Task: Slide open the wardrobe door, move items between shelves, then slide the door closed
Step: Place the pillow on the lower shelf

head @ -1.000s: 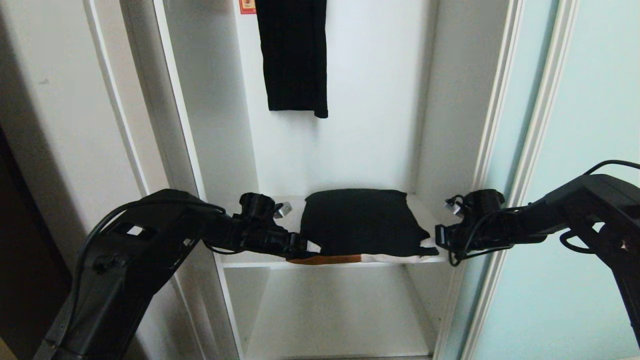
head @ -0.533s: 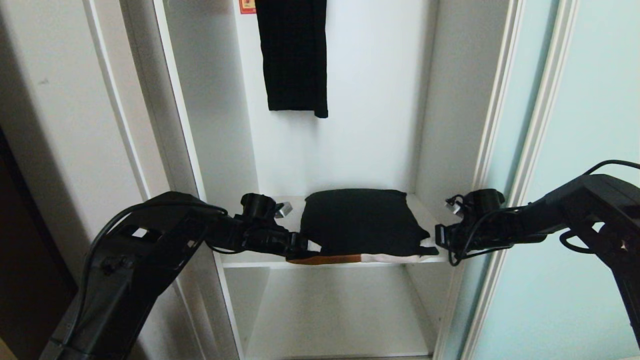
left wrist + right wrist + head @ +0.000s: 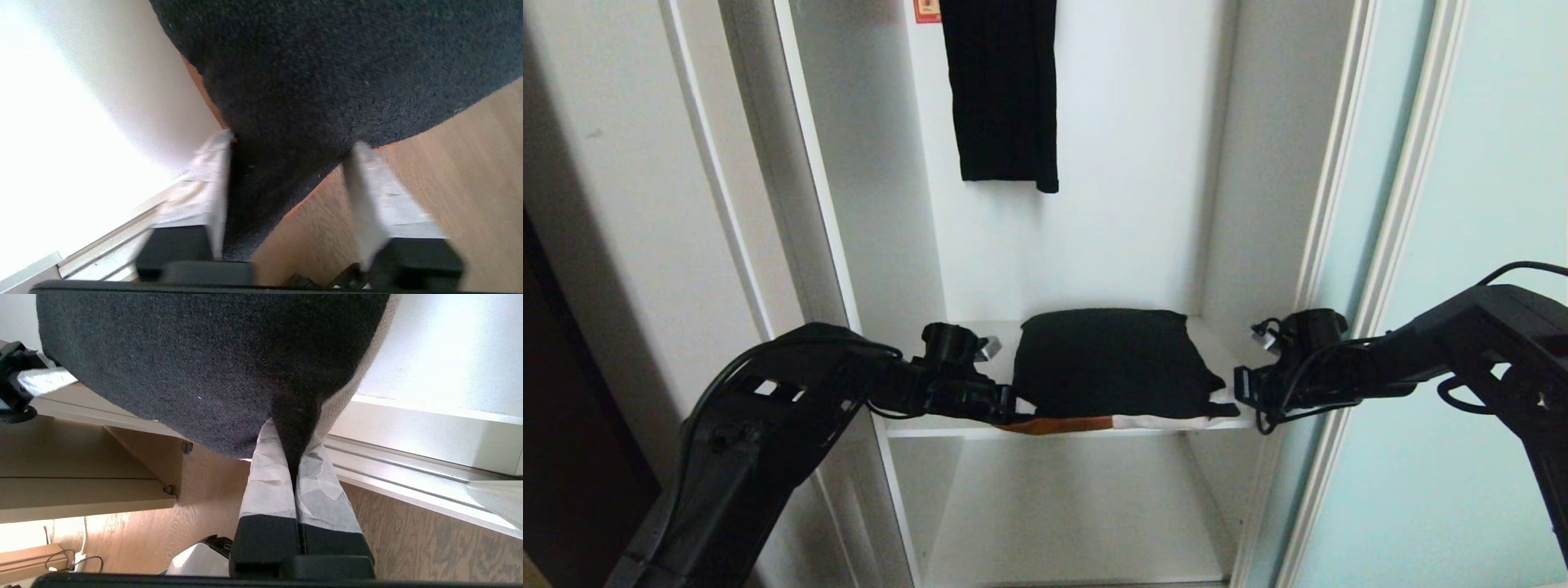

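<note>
A black folded bundle (image 3: 1111,359) with orange and white layers underneath lies on the white shelf (image 3: 931,428) of the wardrobe. My left gripper (image 3: 1013,404) is at its front left corner. In the left wrist view the gripper (image 3: 291,141) stands open, its taped fingers (image 3: 204,183) on either side of the black corner (image 3: 327,61). My right gripper (image 3: 1232,400) is at the front right corner. In the right wrist view it (image 3: 290,428) is shut on a pinch of the black fabric (image 3: 204,355). The sliding wardrobe door (image 3: 1486,163) is pushed off to the right.
A black garment (image 3: 1005,90) hangs at the back of the compartment above the shelf. A lower white shelf (image 3: 1070,506) lies beneath. The wardrobe's white side walls (image 3: 866,163) stand close to both wrists.
The left arm has edged in toward the wardrobe and its wrist has dipped a little at the bundle's corner. The bundle and the right arm have not moved.
</note>
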